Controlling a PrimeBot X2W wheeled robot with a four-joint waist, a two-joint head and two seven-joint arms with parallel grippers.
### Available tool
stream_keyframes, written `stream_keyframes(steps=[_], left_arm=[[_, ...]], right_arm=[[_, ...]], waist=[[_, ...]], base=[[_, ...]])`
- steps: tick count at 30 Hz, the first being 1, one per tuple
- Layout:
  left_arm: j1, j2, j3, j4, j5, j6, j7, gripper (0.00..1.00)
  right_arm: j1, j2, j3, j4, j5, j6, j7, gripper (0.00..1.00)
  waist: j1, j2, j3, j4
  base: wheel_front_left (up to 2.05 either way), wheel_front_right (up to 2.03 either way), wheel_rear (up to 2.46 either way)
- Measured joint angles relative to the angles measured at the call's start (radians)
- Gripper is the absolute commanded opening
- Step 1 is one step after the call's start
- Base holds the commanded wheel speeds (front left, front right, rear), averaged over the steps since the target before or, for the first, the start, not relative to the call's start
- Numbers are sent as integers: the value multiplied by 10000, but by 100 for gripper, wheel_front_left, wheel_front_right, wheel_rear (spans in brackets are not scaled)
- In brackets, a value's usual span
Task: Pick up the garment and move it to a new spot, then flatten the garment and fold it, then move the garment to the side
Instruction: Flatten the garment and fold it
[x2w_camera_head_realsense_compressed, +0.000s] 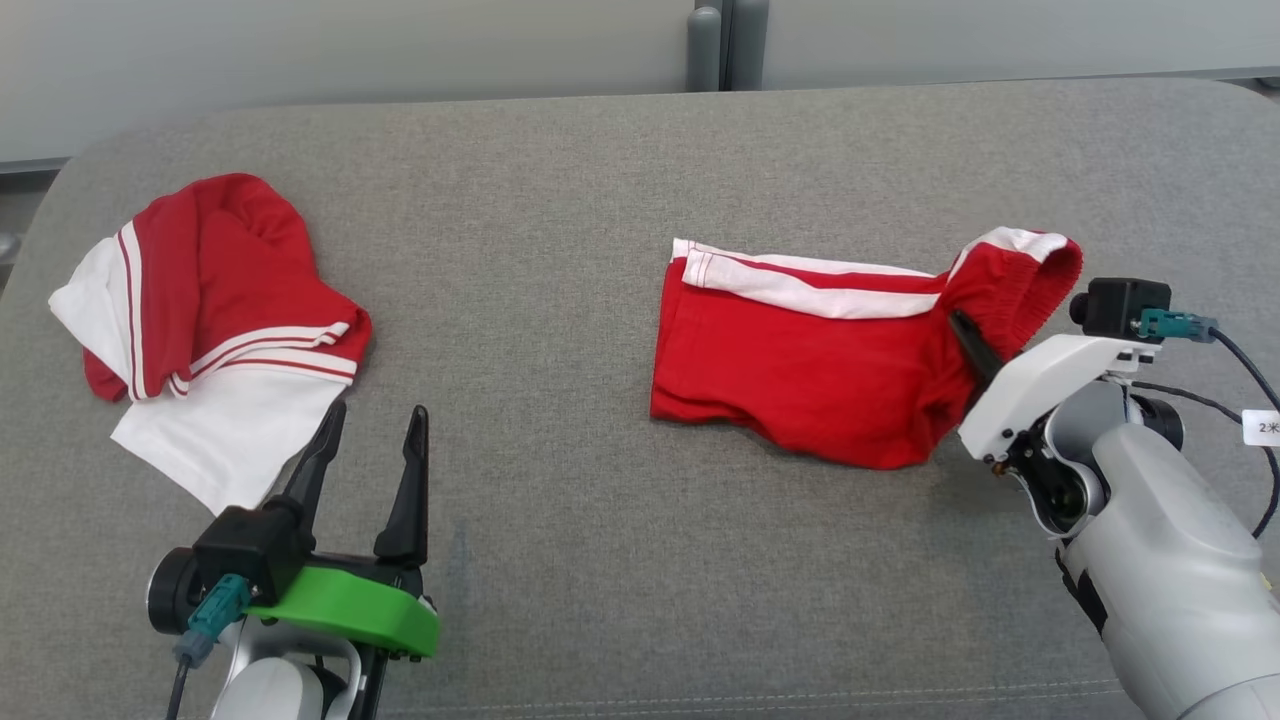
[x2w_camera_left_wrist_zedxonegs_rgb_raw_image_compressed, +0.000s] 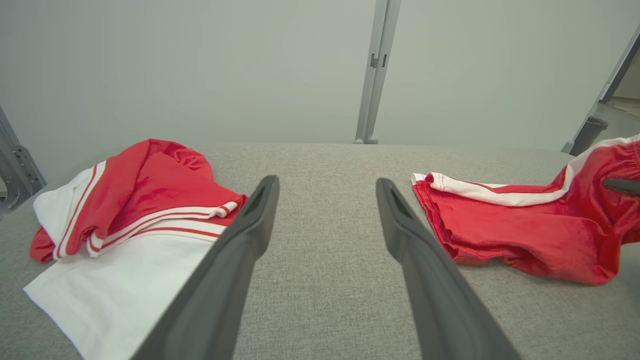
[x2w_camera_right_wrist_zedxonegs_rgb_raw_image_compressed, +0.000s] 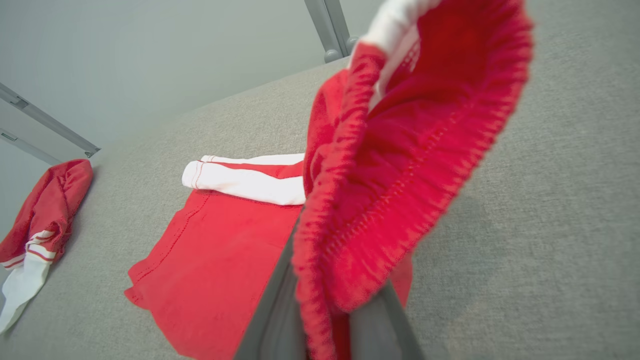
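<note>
The garment, red shorts (x2w_camera_head_realsense_compressed: 800, 370) with a white side stripe, lies half spread on the right of the grey padded surface (x2w_camera_head_realsense_compressed: 560, 250). My right gripper (x2w_camera_head_realsense_compressed: 965, 330) is shut on its elastic waistband, which is lifted and bunched above the surface. In the right wrist view the waistband (x2w_camera_right_wrist_zedxonegs_rgb_raw_image_compressed: 400, 150) hangs over my fingers (x2w_camera_right_wrist_zedxonegs_rgb_raw_image_compressed: 270, 315) and hides their tips. My left gripper (x2w_camera_head_realsense_compressed: 378, 410) hovers open at the lower left with nothing between its fingers; the left wrist view has bare grey fabric between the two fingers (x2w_camera_left_wrist_zedxonegs_rgb_raw_image_compressed: 235, 260).
A crumpled red and white shirt (x2w_camera_head_realsense_compressed: 210, 320) lies at the left, just beyond my left gripper's fingertips. A pale wall and a grey post (x2w_camera_head_realsense_compressed: 705, 45) stand behind the surface's far edge. A black cable (x2w_camera_head_realsense_compressed: 1250, 370) trails from my right wrist.
</note>
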Motion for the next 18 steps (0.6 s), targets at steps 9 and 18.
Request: stream_keyframes(steps=[9,18], left_arm=[[-18,-79,-61,10,0,-13,0,100],[-58,-132,-65,19,0,-96,0,100]], right_arm=[[-207,364,278,-445,529,0,391,0],[-599,531,788,-550,537,0,821,0]], waist=[[0,0,177,328],[0,0,400,815]], base=[[0,0,0],[0,0,0]])
